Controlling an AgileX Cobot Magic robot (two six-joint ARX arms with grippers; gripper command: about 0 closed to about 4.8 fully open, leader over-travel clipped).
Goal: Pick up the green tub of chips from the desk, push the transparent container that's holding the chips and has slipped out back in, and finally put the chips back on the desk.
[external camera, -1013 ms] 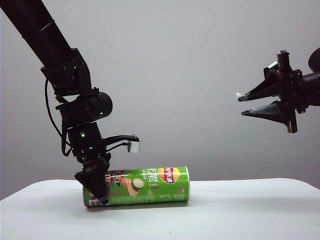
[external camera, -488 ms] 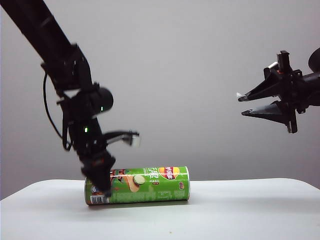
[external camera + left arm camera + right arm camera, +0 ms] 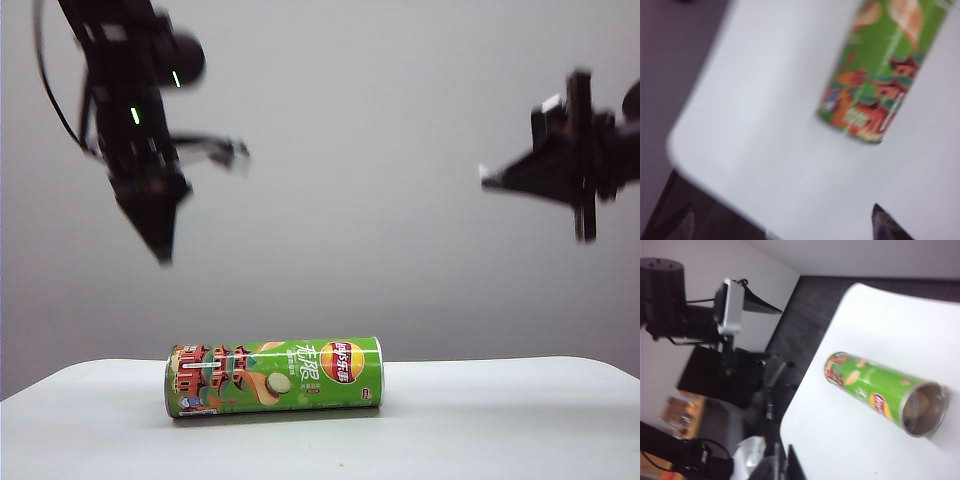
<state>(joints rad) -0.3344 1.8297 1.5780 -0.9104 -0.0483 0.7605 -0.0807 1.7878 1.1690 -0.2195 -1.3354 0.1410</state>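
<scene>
Green tub of chips [image 3: 273, 376] lies on its side on your desk [image 3: 480, 420], untouched. Your left gripper [image 3: 160, 235] hangs well above it, jaws apart. Your right gripper [image 3: 490, 178] hovers high, pinched together.

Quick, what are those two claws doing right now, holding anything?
Left gripper: open, empty, high above the bright green cylindrical chip can.
Right gripper: shut, empty, up in the air at the right.

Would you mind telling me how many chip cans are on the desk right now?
1. A single green tub of chips lies on its side on the desk, left of centre in the exterior view, below the raised left gripper. Nothing seems hidden.
</scene>
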